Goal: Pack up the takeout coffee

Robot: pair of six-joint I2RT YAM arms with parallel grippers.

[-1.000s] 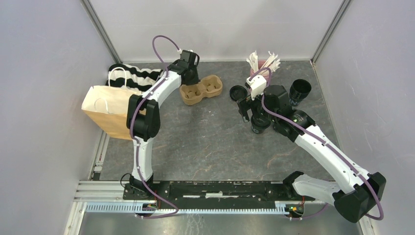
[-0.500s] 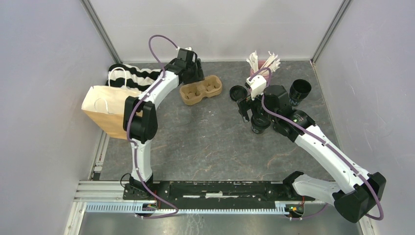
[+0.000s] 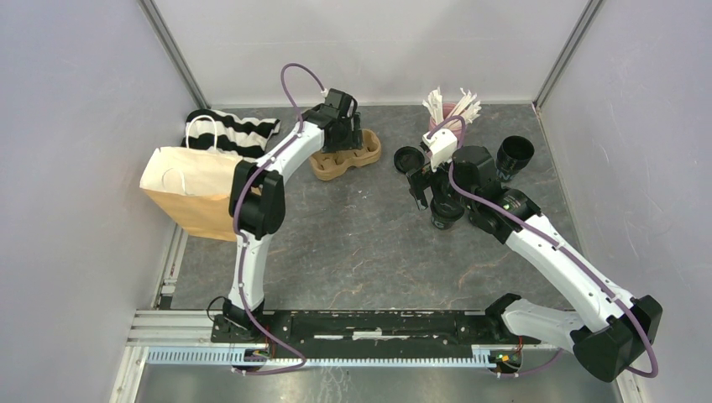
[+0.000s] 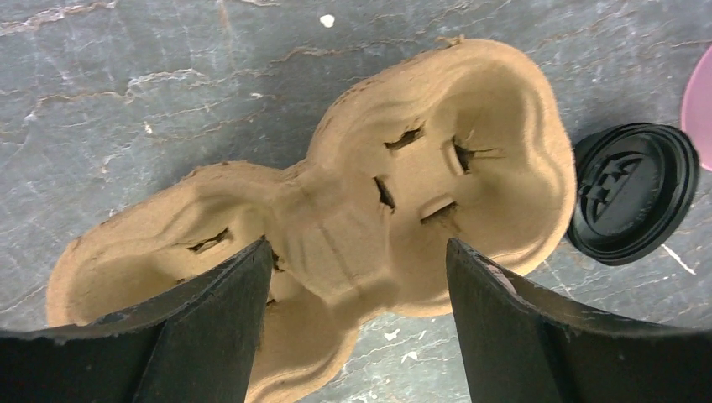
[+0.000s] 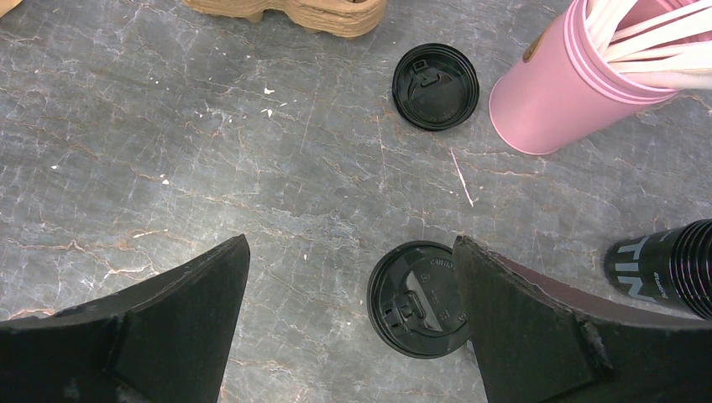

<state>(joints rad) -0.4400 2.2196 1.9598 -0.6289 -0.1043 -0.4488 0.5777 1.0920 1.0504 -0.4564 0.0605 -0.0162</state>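
Holding sticks [image 5: 638,34], pink cup [image 5: 546,96]; black cup [image 5: 416,302] lidded.

The pincer [image 4: 359,252] hangs wide apart over a brown pulp tray [image 4: 353,210] lying on the grey table [image 4: 126,84]. Its two dark fingers [image 4: 210,336] flank the narrow waist between the tray's two empty wells. A black lid [image 4: 634,191] lies flat just beside the tray's right end. A pink cup's [image 4: 698,92] edge shows at the far right.

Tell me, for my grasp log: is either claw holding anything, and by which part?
Nothing is held: the left claw hangs open over the carrier tray, the right claw open over a black lid.
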